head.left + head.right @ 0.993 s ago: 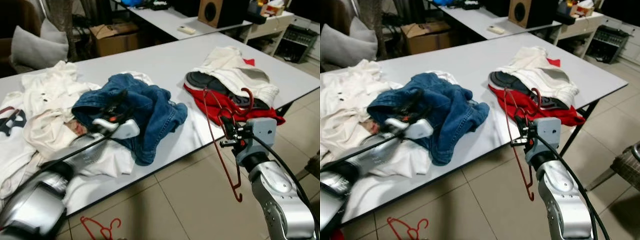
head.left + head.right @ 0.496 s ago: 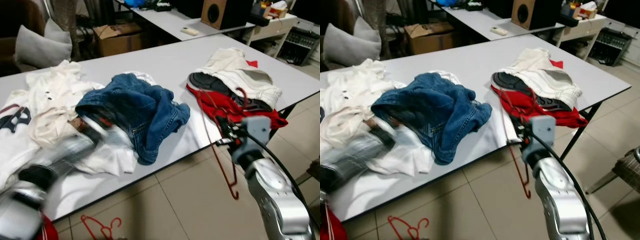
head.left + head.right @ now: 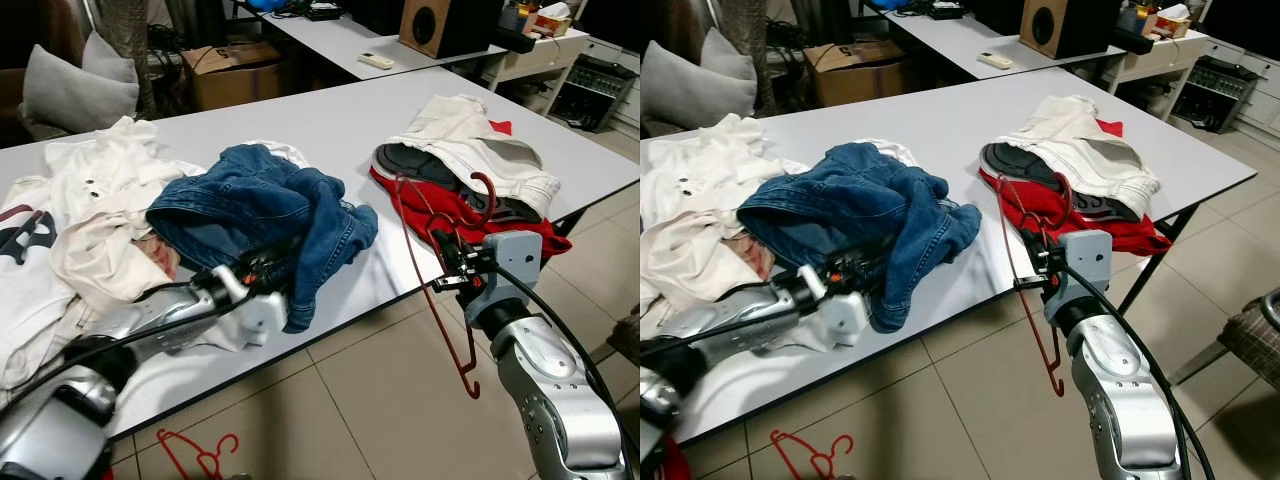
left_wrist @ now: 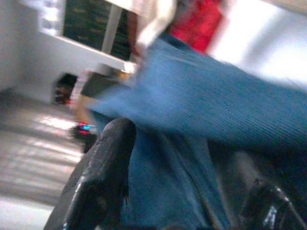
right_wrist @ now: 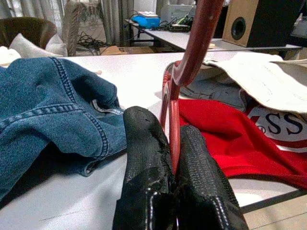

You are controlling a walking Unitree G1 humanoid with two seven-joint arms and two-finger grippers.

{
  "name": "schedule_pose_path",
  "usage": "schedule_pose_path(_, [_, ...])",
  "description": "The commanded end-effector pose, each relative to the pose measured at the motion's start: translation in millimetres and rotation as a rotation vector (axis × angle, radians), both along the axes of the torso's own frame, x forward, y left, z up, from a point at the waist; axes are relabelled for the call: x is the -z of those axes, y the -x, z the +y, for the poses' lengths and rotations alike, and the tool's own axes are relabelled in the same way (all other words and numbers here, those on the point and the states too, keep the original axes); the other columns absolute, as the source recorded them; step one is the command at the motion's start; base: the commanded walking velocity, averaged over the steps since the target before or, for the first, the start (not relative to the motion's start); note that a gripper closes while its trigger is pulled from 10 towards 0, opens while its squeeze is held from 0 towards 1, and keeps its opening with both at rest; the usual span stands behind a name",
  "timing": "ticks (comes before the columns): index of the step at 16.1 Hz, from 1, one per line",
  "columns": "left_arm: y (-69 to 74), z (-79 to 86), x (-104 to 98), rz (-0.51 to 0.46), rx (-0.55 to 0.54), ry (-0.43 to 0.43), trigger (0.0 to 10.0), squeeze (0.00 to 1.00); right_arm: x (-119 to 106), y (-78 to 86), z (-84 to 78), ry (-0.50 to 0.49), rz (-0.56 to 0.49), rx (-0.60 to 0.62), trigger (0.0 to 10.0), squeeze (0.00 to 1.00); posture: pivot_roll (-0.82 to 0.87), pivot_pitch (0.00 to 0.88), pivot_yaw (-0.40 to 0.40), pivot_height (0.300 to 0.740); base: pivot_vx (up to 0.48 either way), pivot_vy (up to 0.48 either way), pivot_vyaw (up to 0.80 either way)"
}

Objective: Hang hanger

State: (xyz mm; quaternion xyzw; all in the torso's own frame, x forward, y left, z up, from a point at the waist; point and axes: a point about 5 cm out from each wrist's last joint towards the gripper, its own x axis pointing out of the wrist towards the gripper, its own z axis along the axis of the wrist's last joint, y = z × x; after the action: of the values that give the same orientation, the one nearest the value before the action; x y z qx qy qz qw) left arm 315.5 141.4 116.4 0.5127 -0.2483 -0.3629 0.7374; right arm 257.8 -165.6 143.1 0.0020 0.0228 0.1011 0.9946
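My right gripper (image 3: 447,258) is shut on a red wire hanger (image 5: 195,36), which hangs tilted beside the table's front edge with its lower end (image 3: 468,382) over the floor. In the right wrist view the two black fingertips (image 5: 144,139) press the red wire between them. My left gripper (image 3: 268,274) is at the front edge of a heap of blue jeans (image 3: 270,205) in the middle of the grey table (image 3: 330,120). In the left wrist view its fingers (image 4: 100,187) stand apart, with denim (image 4: 201,120) between and beyond them.
White garments (image 3: 90,200) lie piled on the table's left. A heap of red, dark and cream clothes (image 3: 470,150) lies on its right, just behind the hanger. A second red hanger (image 3: 200,455) is on the tiled floor. A cardboard box (image 3: 235,70) and a second table (image 3: 340,35) stand behind.
My left arm has swung down from the top of the jeans to their front edge. The right gripper keeps the hanger in about the same place.
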Motion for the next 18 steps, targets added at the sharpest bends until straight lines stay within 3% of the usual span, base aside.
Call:
schedule_pose_path(1, [-4.8, -6.0, -15.5, -0.040, 0.008, 0.080, 10.0, 0.00, -2.8, 1.6, -4.3, 0.005, -0.017, 0.018, 10.0, 0.00, -0.19, 0.000, 0.000, 0.740, 0.000, 0.000, 0.00])
schedule_pose_path(2, [-11.3, -12.4, -25.5, -0.039, -0.033, 0.186, 10.0, 0.00, -2.4, 1.4, -3.4, 0.001, -0.014, 0.018, 10.0, 0.00, -0.19, 0.000, 0.000, 0.740, 0.000, 0.000, 0.00])
schedule_pose_path(3, [-18.1, -14.6, -33.0, -0.052, -0.076, 0.231, 10.0, 0.00, -1.8, 0.9, -2.2, -0.004, -0.011, 0.017, 10.0, 0.00, -0.18, 0.000, 0.000, 0.740, 0.000, 0.000, 0.00])
schedule_pose_path(5, [-26.3, -7.7, -35.7, -0.071, -0.153, 0.232, 10.0, 0.00, -1.6, 0.7, -0.3, -0.007, -0.010, 0.015, 10.0, 0.00, -0.19, 0.000, 0.006, 0.740, 0.000, 0.000, 0.00])
schedule_pose_path(7, [-30.9, 11.3, -45.9, -0.138, -0.215, 0.196, 10.0, 0.00, -0.6, 2.0, -1.6, -0.010, -0.006, 0.021, 10.0, 0.00, -0.19, 0.000, 0.008, 0.740, 0.000, 0.000, 0.00])
schedule_pose_path(12, [-21.3, 65.1, -73.8, -0.253, -0.313, 0.128, 10.0, 0.00, 3.5, 5.5, -2.6, -0.020, 0.007, 0.040, 10.0, 0.00, -0.17, 0.000, 0.010, 0.740, 0.000, 0.000, 0.00])
schedule_pose_path(14, [-21.6, 63.5, -32.0, -0.020, -0.296, -0.095, 10.0, 0.00, 4.9, 1.9, 4.0, -0.023, 0.011, 0.011, 10.0, 0.00, -0.16, 0.000, 0.002, 0.740, 0.000, 0.000, 0.00])
schedule_pose_path(15, [-22.1, 63.7, -23.7, 0.010, -0.304, -0.151, 10.0, 0.00, 4.3, 1.1, 4.6, -0.022, 0.009, 0.007, 10.0, 0.00, -0.16, 0.000, 0.002, 0.740, 0.000, 0.000, 0.00])
schedule_pose_path(16, [-27.7, 70.3, -9.0, 0.097, -0.387, -0.240, 10.0, 0.00, 2.6, -0.7, 3.4, -0.021, 0.005, 0.008, 10.0, 0.00, -0.16, 0.000, 0.000, 0.740, 0.000, 0.000, 0.00])
schedule_pose_path(17, [-31.5, 75.1, -8.6, 0.118, -0.436, -0.261, 10.0, 0.59, 2.2, -0.9, 2.0, -0.020, 0.003, 0.010, 10.0, 0.00, -0.16, 0.000, 0.001, 0.740, 0.000, 0.000, 0.00])
schedule_pose_path(18, [-35.1, 80.5, -9.6, 0.126, -0.468, -0.319, 10.0, 0.89, 2.0, -0.8, 0.7, -0.018, 0.001, 0.014, 10.0, 0.00, -0.16, 0.000, 0.001, 0.740, 0.000, 0.000, 0.00])
